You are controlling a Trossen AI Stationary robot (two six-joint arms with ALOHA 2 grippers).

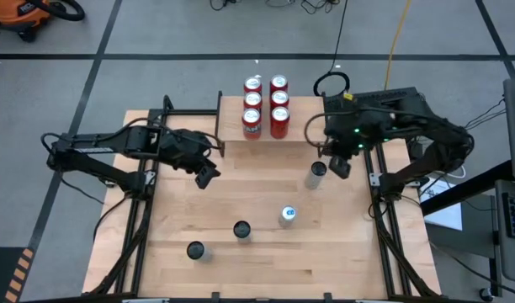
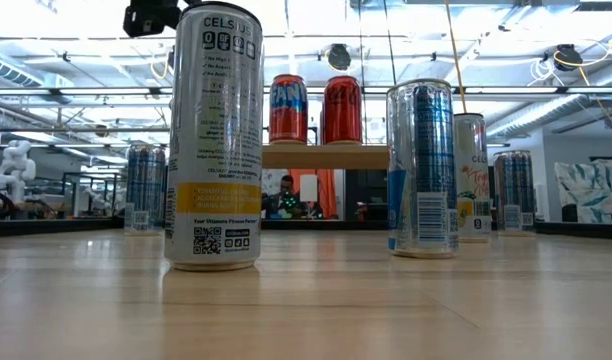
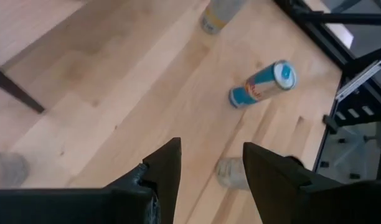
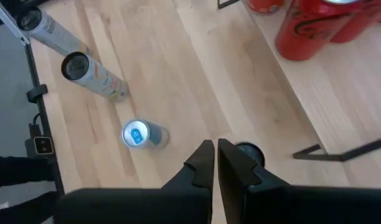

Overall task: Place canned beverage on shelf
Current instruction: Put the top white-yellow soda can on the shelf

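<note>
Hovering over the bare middle of the pale wooden tabletop (image 1: 266, 269), my left claw (image 1: 206, 176) holds nothing, its dark fingers (image 3: 165, 168) partly apart with boards and the lower part of a can showing between them. My right claw (image 1: 340, 166) is pinched shut and empty, moving just beside the tall grey can (image 1: 316, 175) near the right side rail.

The small low shelf with its light wooden top on thin black legs (image 1: 232, 122) sits at the far edge of the table, and six red cans (image 1: 265, 105) already stand on it in two tight columns. Four cans are still loose on the table: the grey one by my right claw, a blue-topped can (image 1: 287, 215) in the middle, and two dark-topped cans (image 1: 241, 229) (image 1: 195, 250) nearer the front.

Risks, as I judge them: these cans are tall and slim, so a finger brushing one on the way down could tip it and send it rolling. The red cans take up only part of the shelf top, yet a carried can swung in low could knock that cluster over. My two arms also share the centre, so reaching for the same can could bring them together.
</note>
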